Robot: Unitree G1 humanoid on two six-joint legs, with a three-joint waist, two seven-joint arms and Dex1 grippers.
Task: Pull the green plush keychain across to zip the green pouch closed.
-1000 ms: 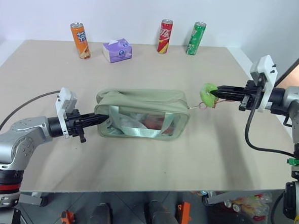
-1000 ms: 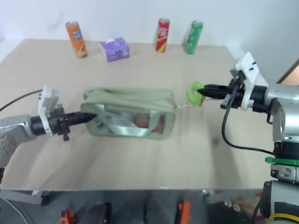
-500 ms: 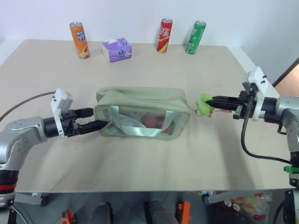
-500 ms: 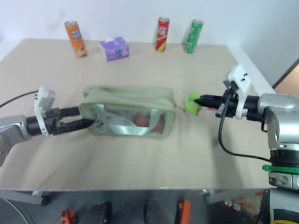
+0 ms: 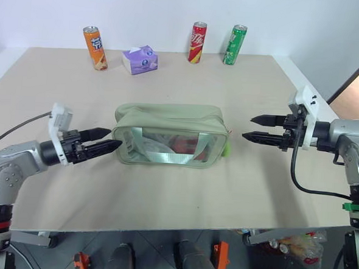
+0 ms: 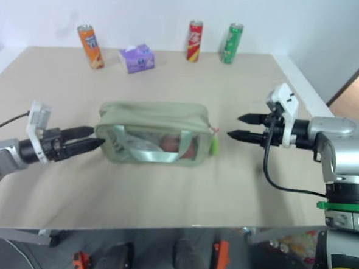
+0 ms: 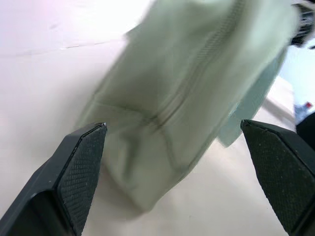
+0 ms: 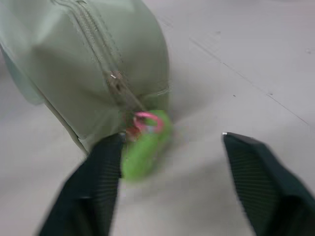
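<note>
Released since the earlier frame, the green plush keychain (image 8: 145,150) is hanging at the right end of the green pouch (image 5: 168,118), whose zipper is lying closed; the left gripper (image 5: 103,140) and right gripper (image 5: 256,128) are both standing wide, empty, just clear of its ends.

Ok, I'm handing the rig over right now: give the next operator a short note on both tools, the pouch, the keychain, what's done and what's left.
Left tool: open, beside the left end of the green pouch, holding nothing.
Right tool: open, clear of the pouch's right end, holding nothing.
Green plush keychain: released, hanging against the pouch's right end by its pink cord.
Done: zipper looks run across to the right end, slider by the keychain.
Left: probably just confirm the last bit is shut, then pull both arms back.
</note>
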